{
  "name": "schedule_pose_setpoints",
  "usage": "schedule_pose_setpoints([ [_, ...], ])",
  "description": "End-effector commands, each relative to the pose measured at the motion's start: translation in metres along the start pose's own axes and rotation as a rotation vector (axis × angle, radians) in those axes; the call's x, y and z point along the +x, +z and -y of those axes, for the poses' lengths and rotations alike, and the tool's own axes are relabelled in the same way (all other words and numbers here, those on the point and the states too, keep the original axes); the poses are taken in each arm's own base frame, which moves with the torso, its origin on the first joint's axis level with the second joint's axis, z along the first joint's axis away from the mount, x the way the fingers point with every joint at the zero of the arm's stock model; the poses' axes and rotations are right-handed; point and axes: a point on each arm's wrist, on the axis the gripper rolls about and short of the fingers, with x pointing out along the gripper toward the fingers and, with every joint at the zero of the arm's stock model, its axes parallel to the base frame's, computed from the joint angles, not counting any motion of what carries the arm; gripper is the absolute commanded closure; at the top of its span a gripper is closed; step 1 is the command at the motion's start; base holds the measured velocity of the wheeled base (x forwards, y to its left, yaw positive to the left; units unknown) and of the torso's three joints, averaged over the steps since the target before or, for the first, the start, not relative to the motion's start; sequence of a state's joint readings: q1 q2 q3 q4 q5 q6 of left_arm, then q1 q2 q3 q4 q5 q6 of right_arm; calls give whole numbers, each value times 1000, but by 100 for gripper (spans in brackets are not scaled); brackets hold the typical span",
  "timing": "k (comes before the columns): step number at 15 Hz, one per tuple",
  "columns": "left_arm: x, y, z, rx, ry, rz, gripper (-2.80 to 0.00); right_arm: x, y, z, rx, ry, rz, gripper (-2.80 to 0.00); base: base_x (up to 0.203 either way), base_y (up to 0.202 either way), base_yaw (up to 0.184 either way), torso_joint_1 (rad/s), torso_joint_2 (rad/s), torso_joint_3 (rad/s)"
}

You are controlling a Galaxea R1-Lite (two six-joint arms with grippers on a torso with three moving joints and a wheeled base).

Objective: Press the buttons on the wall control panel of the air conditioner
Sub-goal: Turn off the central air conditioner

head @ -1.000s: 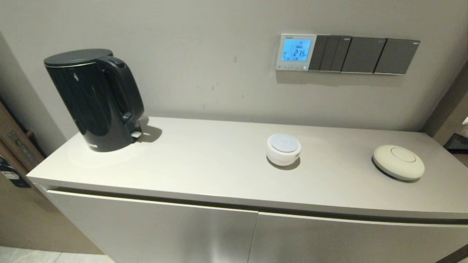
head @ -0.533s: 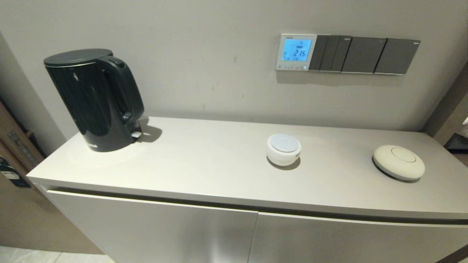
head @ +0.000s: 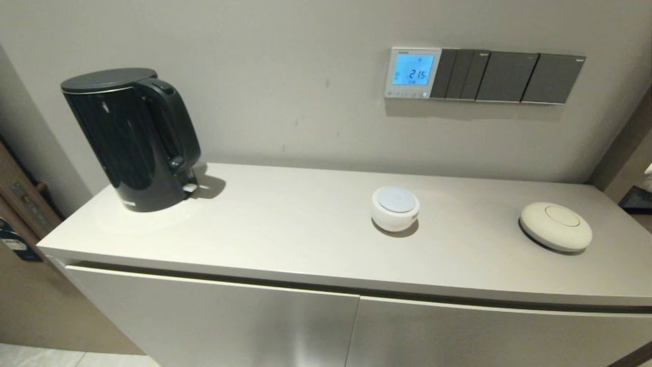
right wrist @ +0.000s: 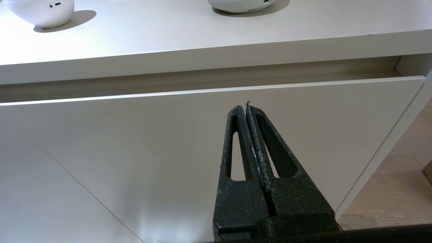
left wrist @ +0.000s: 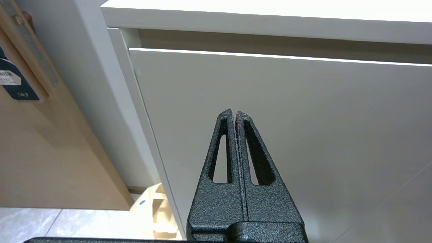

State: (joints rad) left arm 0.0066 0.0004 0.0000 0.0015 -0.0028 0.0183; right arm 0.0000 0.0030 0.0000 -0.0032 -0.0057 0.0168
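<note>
The white-framed wall control panel (head: 412, 72) hangs on the wall above the cabinet, its screen glowing blue with digits. A row of tiny pale buttons (head: 406, 94) runs along its lower edge. Neither arm shows in the head view. My left gripper (left wrist: 234, 112) is shut and empty, low in front of the cabinet's left door. My right gripper (right wrist: 245, 106) is shut and empty, low in front of the right door, below the countertop edge.
Dark grey switch plates (head: 507, 77) adjoin the panel on its right. On the countertop (head: 305, 229) stand a black kettle (head: 132, 137), a small white round device (head: 395, 207) and a flat cream disc (head: 555, 226). The cabinet doors (left wrist: 287, 135) face both grippers.
Some small symbols on the panel's blue screen have gone out; the digits remain. Nothing else has moved.
</note>
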Motion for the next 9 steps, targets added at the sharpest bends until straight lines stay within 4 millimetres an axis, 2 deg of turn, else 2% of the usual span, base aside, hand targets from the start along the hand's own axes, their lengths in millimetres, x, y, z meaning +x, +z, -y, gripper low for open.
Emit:
schedule_pose_setpoints([
  [1,0,0,0,0,0,0,0,0,0,0,0,0,-5,0,0,0,0,0,0,0],
  [9,0,0,0,0,1,-1,0,0,0,0,2,-1,-5,0,0,0,0,0,0,0],
])
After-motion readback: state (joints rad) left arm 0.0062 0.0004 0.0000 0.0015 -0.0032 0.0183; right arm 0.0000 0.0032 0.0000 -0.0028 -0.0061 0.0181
